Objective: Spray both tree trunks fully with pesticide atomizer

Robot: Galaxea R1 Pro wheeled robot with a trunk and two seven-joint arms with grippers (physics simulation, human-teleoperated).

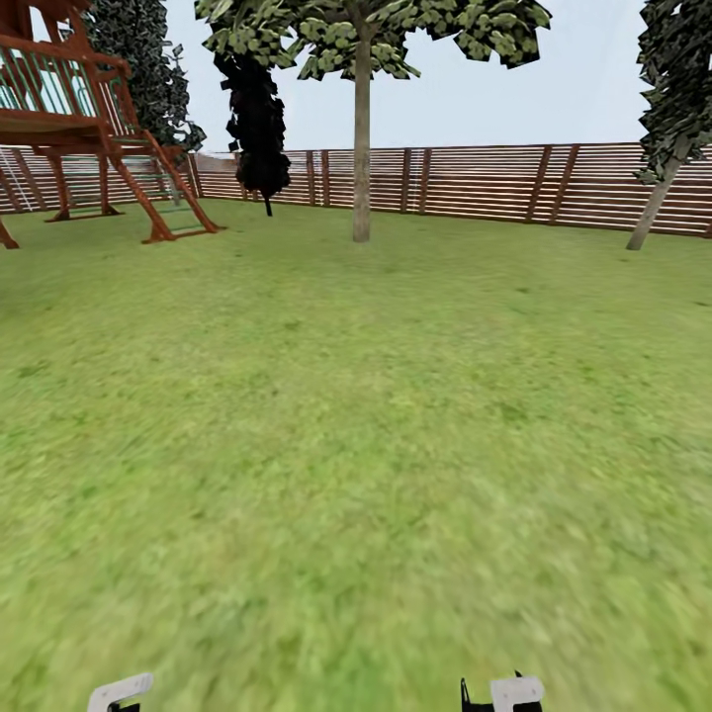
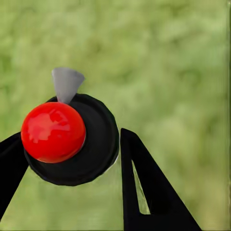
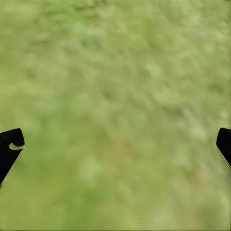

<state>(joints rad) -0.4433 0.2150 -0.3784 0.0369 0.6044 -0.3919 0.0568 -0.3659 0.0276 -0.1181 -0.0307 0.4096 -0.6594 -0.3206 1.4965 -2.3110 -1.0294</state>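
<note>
Left gripper (image 2: 72,159) clamps atomizer (image 2: 72,139), red cap, grey nozzle, centre-left of wrist cam. Right gripper (image 3: 115,144) spread wide over grass, holding nothing. Head cam: tree (image 1: 362,138) upper centre by fence (image 1: 494,183), playset (image 1: 89,129) upper left, lawn (image 1: 356,445) everywhere below.

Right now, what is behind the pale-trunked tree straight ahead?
Behind the tree runs the brown slat fence, with pale sky above it. The trunk covers a narrow strip of the fence; whatever lies beyond the fence is hidden by its slats.
</note>
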